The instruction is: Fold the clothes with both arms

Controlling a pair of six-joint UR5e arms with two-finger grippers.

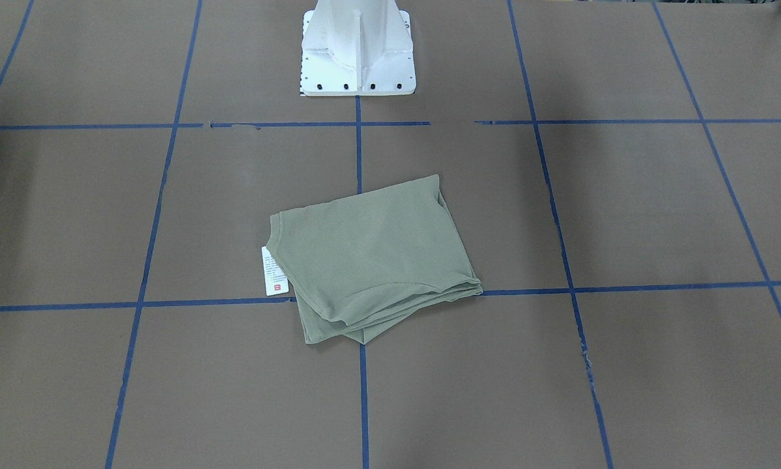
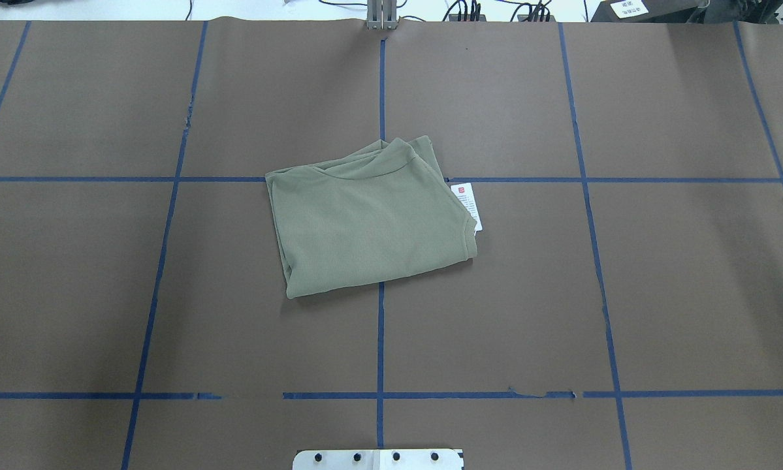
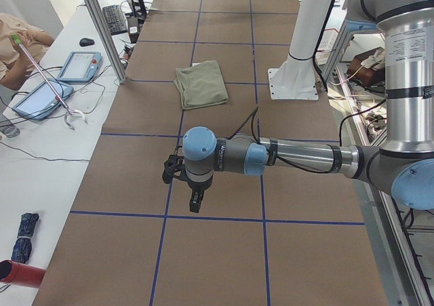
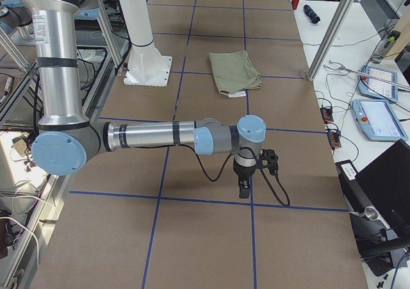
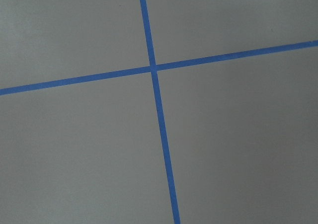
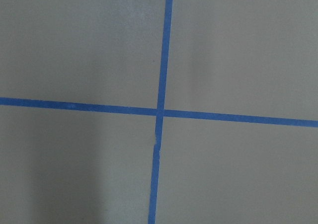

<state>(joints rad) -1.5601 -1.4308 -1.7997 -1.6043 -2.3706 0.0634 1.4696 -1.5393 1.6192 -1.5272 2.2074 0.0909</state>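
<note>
The hang tag (image 2: 467,203) bears a small red mark — its fine print seems illegible.

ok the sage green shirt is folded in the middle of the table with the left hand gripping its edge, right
No. The shirt does lie folded in the middle of the table, but the left hand is not gripping it: the exterior left view shows that hand over bare table, clear of the shirt.

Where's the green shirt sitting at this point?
The folded shirt lies mid-table in the overhead view, covering a blue tape crossing, its hang tag on the robot's right.
</note>
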